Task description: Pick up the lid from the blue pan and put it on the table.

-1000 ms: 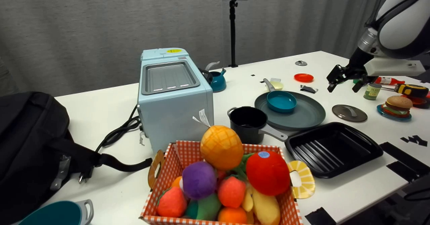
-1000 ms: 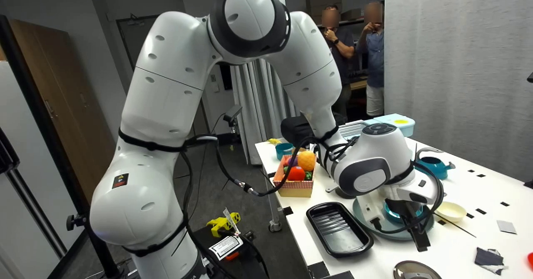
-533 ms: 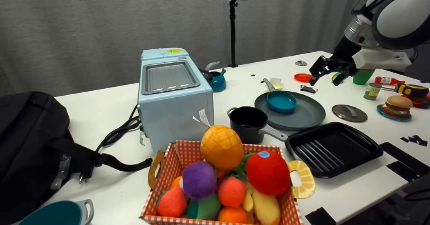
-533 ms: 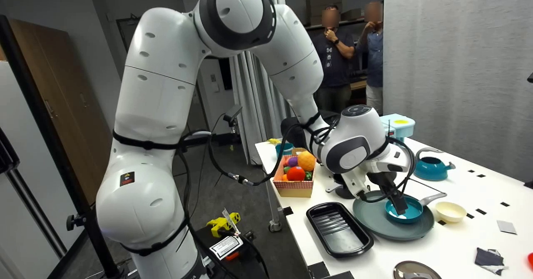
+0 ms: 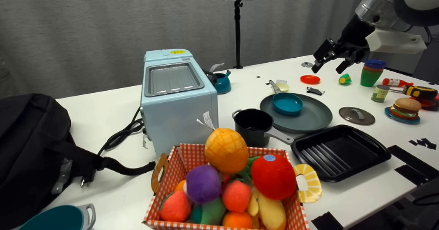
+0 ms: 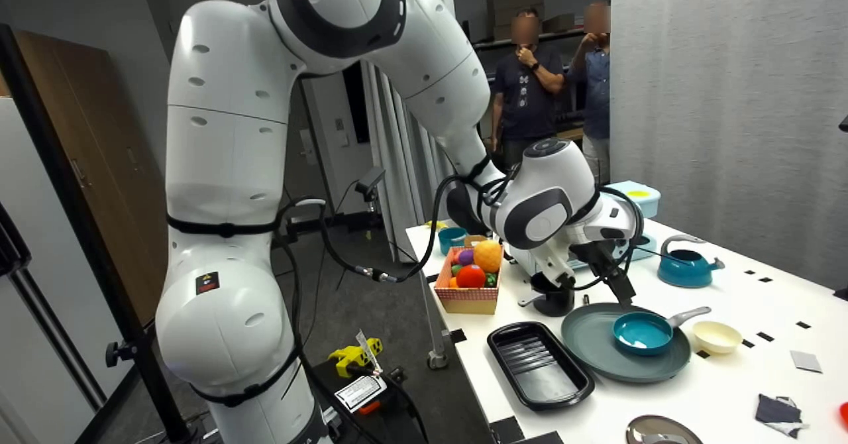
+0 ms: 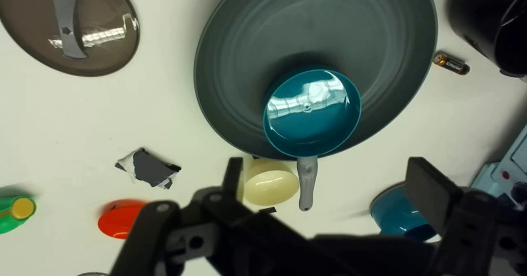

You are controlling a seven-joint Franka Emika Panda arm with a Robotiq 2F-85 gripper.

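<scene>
Lid [image 5: 353,118], off pan [image 7: 313,123]; lying on table [image 7: 136,103]; task looks done.
Position: well apart from pan, which stands uncovered; gripper [image 5: 328,69]: spread wide, higher than pan, nothing in its grasp; handling, by judgement: light, stiff, glossy and apt to slip, perhaps brittle, material uncertain; hold, if wanted: a pinch across the sides of the raised grey handle [image 7: 68,22].

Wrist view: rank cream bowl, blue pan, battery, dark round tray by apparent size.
Largest to smallest:
1. Dark round tray, even cut off on top
2. Blue pan
3. Cream bowl
4. Battery
</scene>
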